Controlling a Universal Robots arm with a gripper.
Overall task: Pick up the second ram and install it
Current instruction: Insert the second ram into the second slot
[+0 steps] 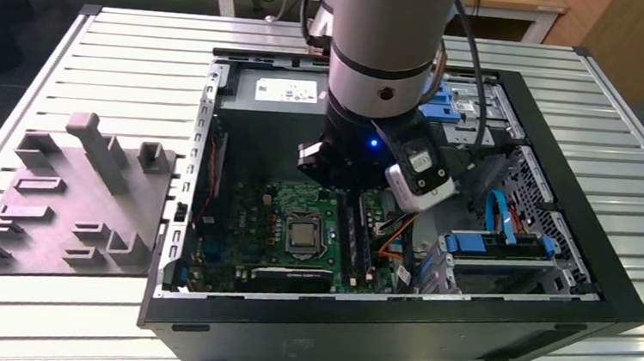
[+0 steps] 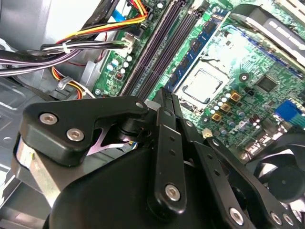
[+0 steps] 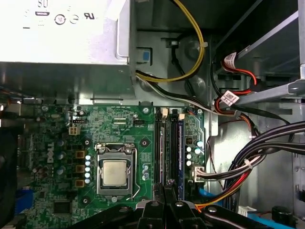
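— Fingers (image 2: 167, 112)?
— Clenched, we note, above the long black plastic slot strips (image 3: 160, 143).
— Ram?
— We find the flat blue-green ram stick (image 3: 180, 152) standing in a slot, just beside them.

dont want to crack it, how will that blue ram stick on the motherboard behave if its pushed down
The ram stick is a thin board standing on edge on the motherboard, so probably stiff along its length but prone to flex or tip sideways. Its exposed black chips suggest it is fragile. It likely weighs little.
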